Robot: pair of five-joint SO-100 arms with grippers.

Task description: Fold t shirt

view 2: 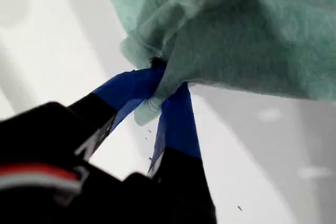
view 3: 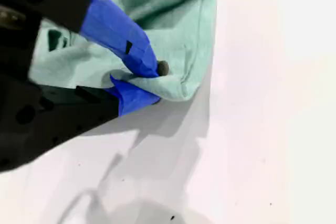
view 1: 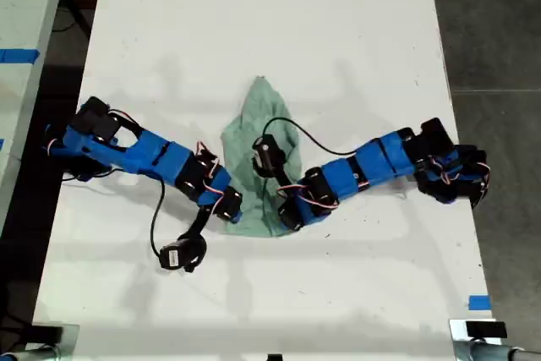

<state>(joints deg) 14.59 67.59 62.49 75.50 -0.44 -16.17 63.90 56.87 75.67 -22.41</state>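
Observation:
The pale mint-green t shirt (view 1: 258, 124) lies bunched in a narrow, wrinkled strip at the middle of the white table (view 1: 254, 23). My first gripper (view 1: 230, 207), on the arm at the exterior view's left, is shut on the shirt's near corner. Its blue fingers pinch a raised fold of the t shirt (view 2: 236, 30) at the first gripper (view 2: 167, 80). My second gripper (view 1: 286, 213), on the arm at the exterior view's right, is shut on the near hem. The second gripper (view 3: 155, 83) clamps a rolled edge of the t shirt (view 3: 173, 14) low over the table.
Both blue arms lie low across the table, meeting at the shirt's near end. A black wrist camera (view 1: 182, 253) hangs by the first arm. Blue tape (view 1: 478, 302) marks the exterior view's lower right. Dark floor (view 1: 499, 40) borders the table's right edge there.

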